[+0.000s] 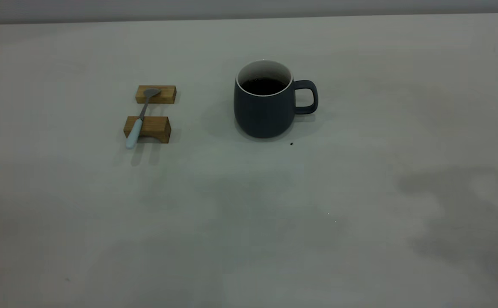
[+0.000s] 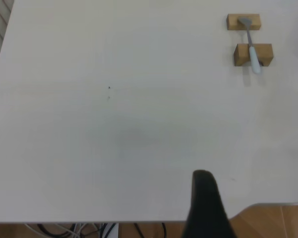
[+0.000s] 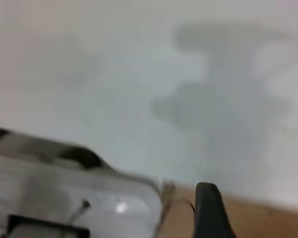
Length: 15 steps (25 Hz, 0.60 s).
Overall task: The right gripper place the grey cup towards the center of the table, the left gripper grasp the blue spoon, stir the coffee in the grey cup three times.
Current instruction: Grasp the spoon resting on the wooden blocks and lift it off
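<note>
Standing upright near the middle of the table, the grey cup has its loop handle pointing toward the right arm's side, and the dark coffee sits well below its white rim. A tiny dark speck lies on the surface just beside the cup's base.

Well apart from the cup, toward the left arm's side, two small wooden blocks lie one behind the other. The blue spoon bridges them: its grey bowl rests on the farther block and its pale blue handle crosses the nearer block, with the handle's end overhanging.

Neither arm appears in the exterior view. The left gripper shows only one black finger in its own wrist view, back at the table's edge and far from the spoon. The right gripper likewise shows a single black finger at the table's edge. Whether either pair of fingers is apart or together cannot be told.
</note>
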### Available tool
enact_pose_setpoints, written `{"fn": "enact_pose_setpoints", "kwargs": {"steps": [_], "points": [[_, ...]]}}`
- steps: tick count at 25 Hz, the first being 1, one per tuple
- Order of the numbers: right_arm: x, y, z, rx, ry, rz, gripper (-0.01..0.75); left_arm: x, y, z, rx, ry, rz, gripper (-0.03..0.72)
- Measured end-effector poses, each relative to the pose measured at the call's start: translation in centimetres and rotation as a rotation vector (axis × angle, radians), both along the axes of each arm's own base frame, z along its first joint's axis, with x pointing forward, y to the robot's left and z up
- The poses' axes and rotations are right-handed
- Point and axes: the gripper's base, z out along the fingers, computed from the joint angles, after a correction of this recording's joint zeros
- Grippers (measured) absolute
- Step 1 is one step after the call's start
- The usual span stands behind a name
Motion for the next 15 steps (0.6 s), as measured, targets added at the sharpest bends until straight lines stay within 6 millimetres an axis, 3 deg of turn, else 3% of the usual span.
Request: {"fn": "enact_pose_setpoints", "kwargs": {"steps": [7,15], "points": [[-8.6,-2.6,1.0,-0.075,0.008,-0.091,0.514,0.0,0.0,0.0,0.0,0.0,0.0,0.577],[-14.8,-4.1,1.8,-0.004,-0.24,-0.174,0.514,0.0,0.0,0.0,0.0,0.0,0.0,0.577]]}}
